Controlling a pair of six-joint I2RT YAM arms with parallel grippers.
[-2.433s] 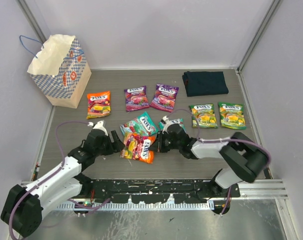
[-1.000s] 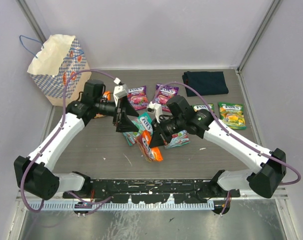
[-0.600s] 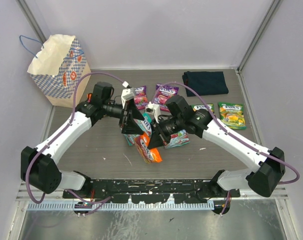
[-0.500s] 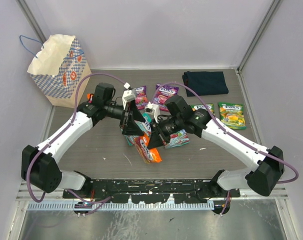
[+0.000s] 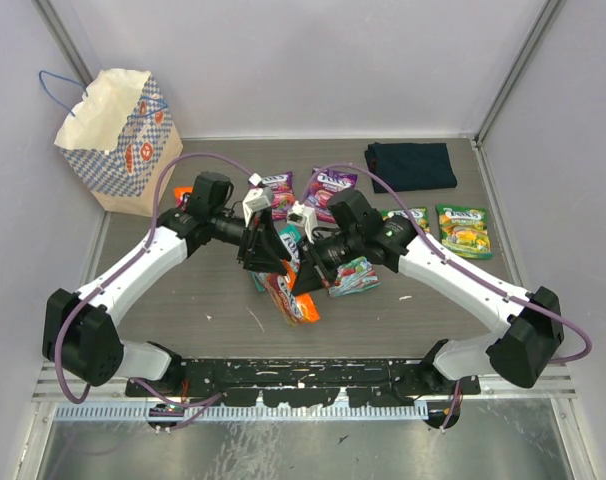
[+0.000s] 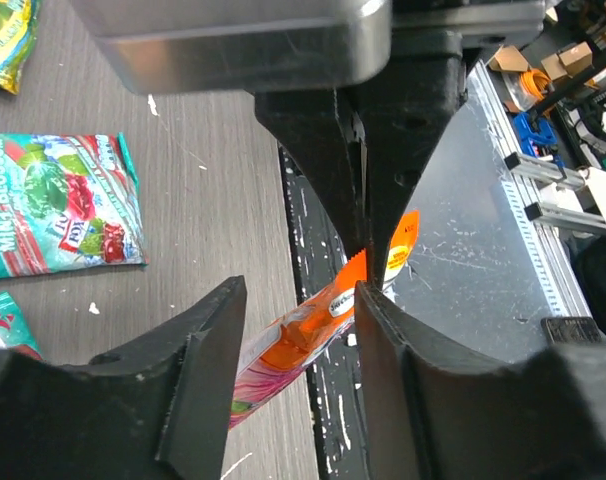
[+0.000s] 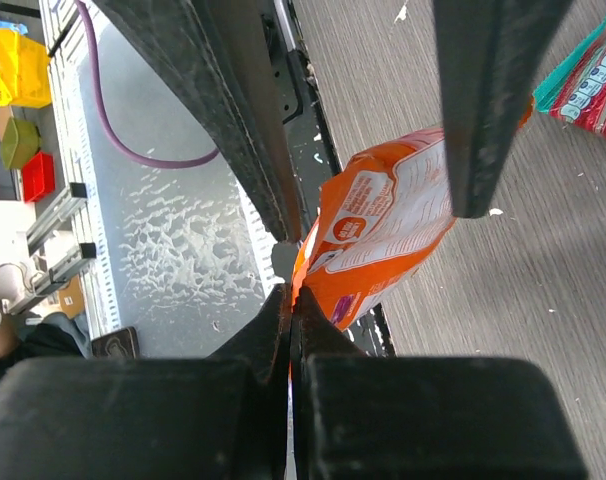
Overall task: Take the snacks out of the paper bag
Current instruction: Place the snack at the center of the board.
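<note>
Lifted off the table (image 5: 183, 300) since a couple of seconds ago, when it lay in a small heap between two low arms, an orange packet (image 5: 291, 302) now hangs in the air at the lower middle of the overhead view. Both arms have risen and reach inward to meet just above it.

The right pincer (image 5: 301, 274) is clenched on the packet's upper edge. In the right wrist view its fingers (image 7: 283, 330) press flat together with the orange wrapper (image 7: 383, 220) trapped between them. The left pincer (image 5: 273, 262) is not gripping. In the left wrist view its two fingers (image 6: 208, 370) stand apart on either side of the dangling packet (image 6: 313, 340), with a clear gap on one side.

Just right of the hanging packet, a teal packet (image 5: 358, 275) lies flat on the table, partly under the right arm. Farther right, two green packets (image 5: 463, 228) lie side by side.

Beyond the pincers, two purple packets (image 5: 333, 185) lie next to each other at the middle of the frame.

At the back, a folded dark cloth (image 5: 410, 165) sits at the upper right. The paper bag (image 5: 113, 140) stands upright at the upper left corner of the table, mouth open, with another orange packet right beside it.
</note>
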